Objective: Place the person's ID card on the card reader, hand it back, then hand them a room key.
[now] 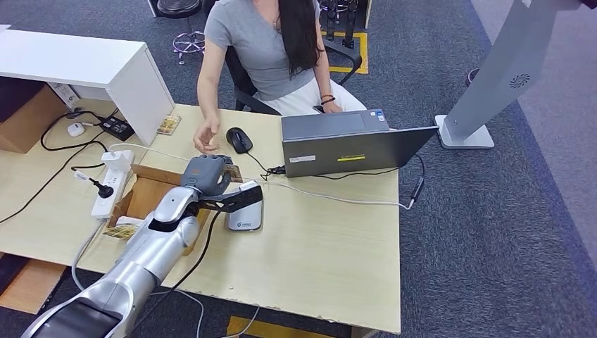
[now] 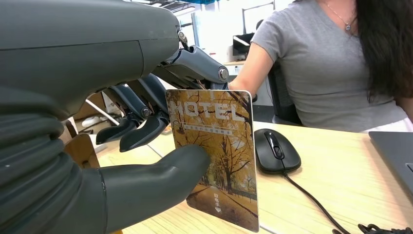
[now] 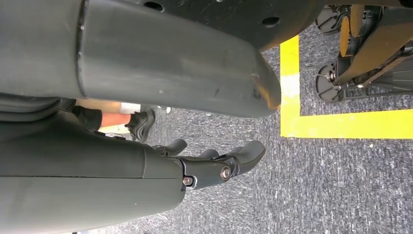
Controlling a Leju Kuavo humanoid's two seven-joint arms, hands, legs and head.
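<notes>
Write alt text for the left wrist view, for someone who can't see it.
The robot's left hand holds a room key card printed HOTEL over yellow autumn trees, thumb pressed on its face. Behind it on the wooden desk lies a black mouse, and a person in a grey T-shirt sits opposite.

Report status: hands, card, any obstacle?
Left hand holds hotel card. Right hand hangs empty. Person's hand waits near; mouse beside it.

Bare table (image 1: 317,239) lies right of the card reader (image 1: 245,211); laptop (image 1: 348,148) and mouse (image 1: 239,139) stand beyond.
</notes>
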